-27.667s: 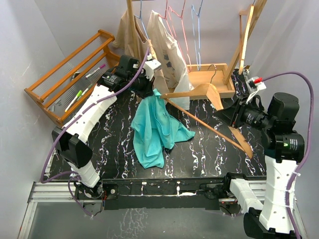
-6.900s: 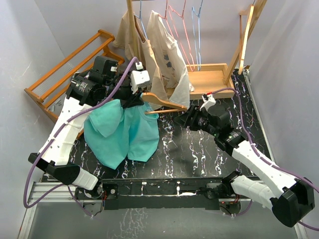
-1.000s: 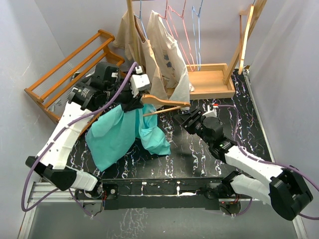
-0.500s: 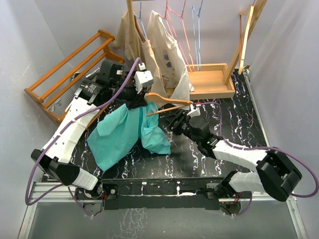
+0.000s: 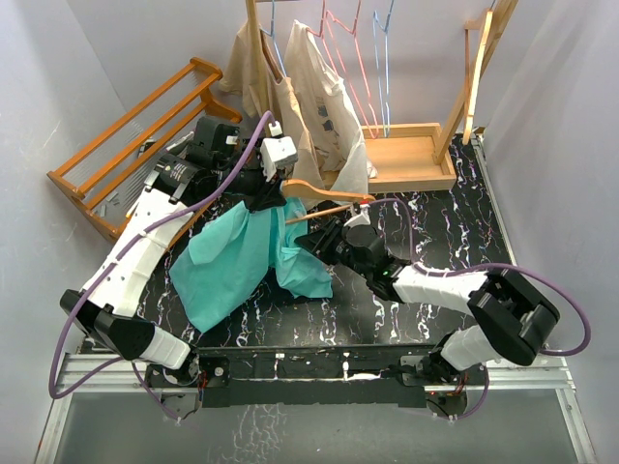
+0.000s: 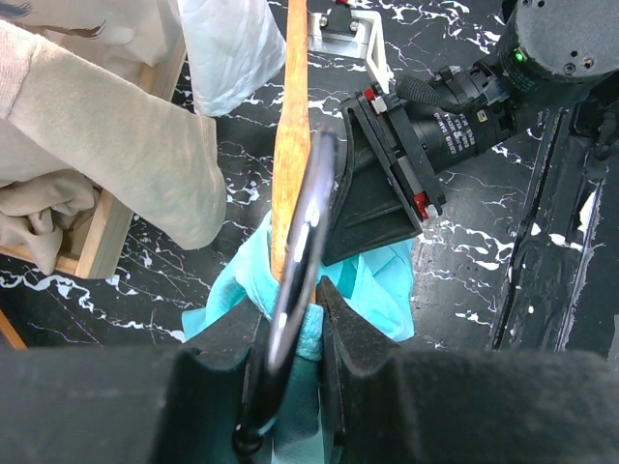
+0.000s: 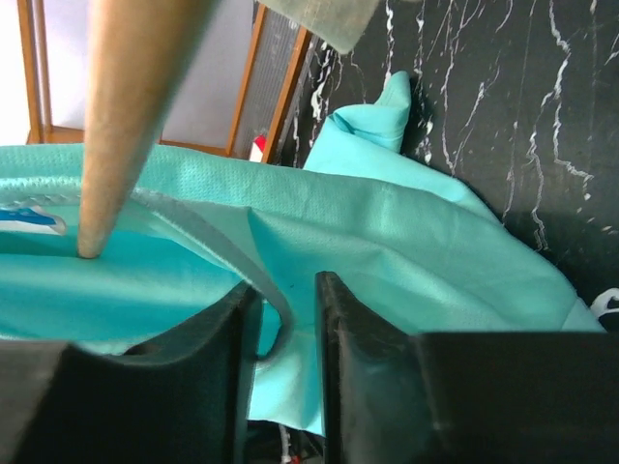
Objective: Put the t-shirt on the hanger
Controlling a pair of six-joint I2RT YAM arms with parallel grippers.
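Right arm has swung in leftward from where it was a second ago, and now your right gripper point(image 7: 285, 285) is nosed up against the t-shirt point(image 5: 242, 266), which hangs off the near-left end of the hanger point(image 5: 319, 191) over the left of the table point(image 5: 435, 232). Your left gripper point(image 6: 290, 319) is clamped tight on the hanger at its metal hook. The right jaws stand narrow with the collar band point(image 7: 208, 227) running between them, not pinched as far as I can see. Close on that band alone, then draw it right along the wood so the free arm slides in. The top view hides the collar behind your wrist. The right wrist view shows the hanger's tip already poking inside.
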